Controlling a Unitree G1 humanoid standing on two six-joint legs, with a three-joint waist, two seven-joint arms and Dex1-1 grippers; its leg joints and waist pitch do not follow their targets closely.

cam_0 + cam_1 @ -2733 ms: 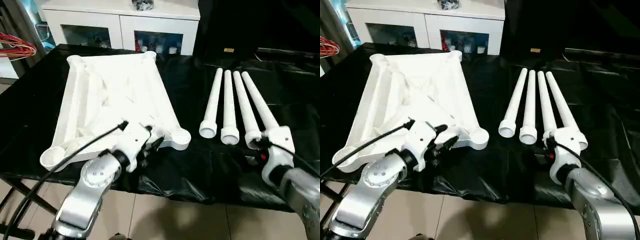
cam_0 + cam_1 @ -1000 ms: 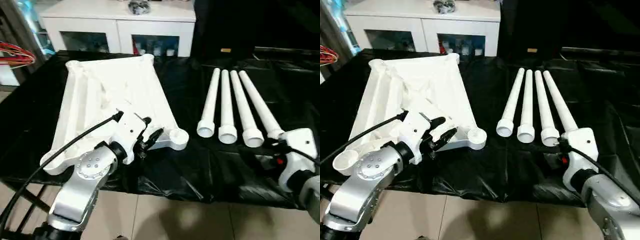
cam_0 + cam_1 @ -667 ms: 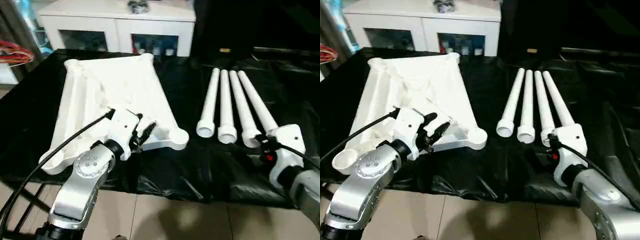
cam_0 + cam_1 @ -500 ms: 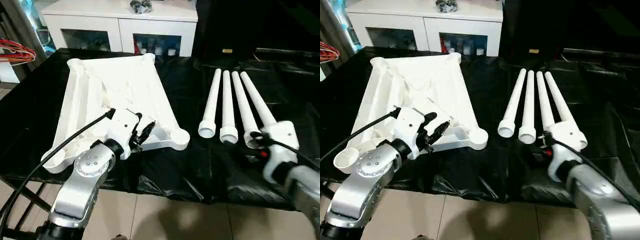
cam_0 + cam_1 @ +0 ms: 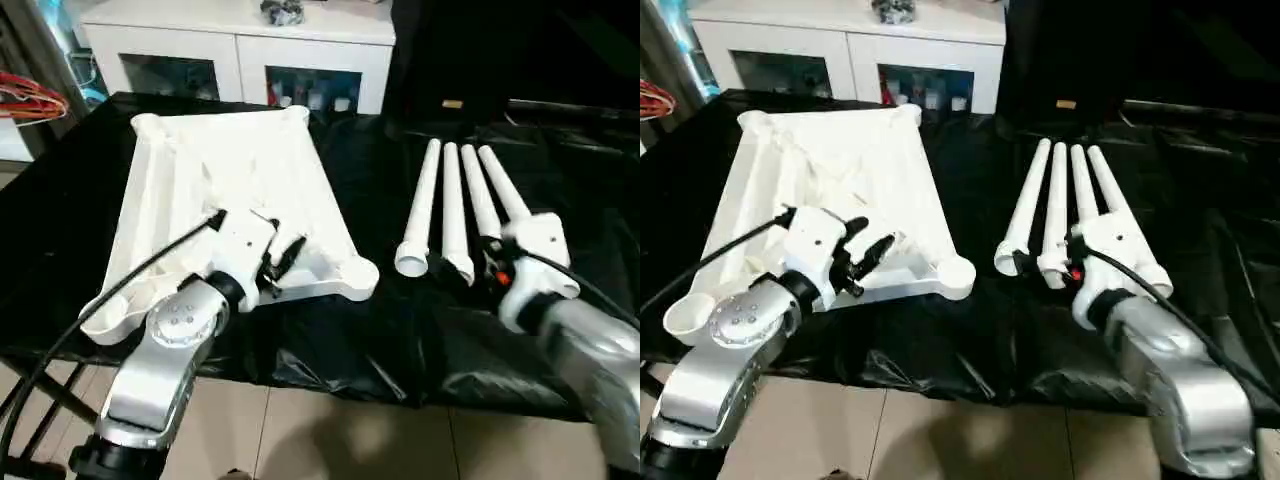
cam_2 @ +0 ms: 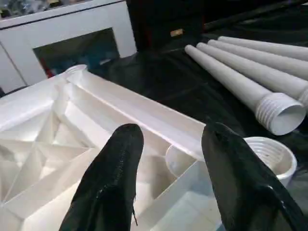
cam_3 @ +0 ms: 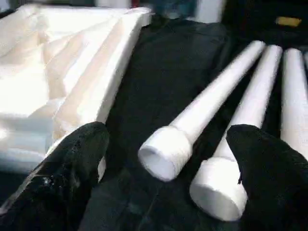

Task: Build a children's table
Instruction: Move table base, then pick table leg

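**Tabletop left, legs right**

I see the upside-down tabletop (image 5: 235, 190) lying left, long axis near-to-far, sockets empty. Four legs (image 5: 445, 205) lie right, threaded ends near. Left gripper (image 6: 168, 159) half-open above the rim; right gripper (image 7: 163, 159) spread wide, holding nothing.

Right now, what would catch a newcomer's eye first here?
The upturned white tabletop on the black cloth, ribs showing, with the left pincer open over its near corner. To its right lie four white legs side by side, the right pincer wide open above their threaded ends.
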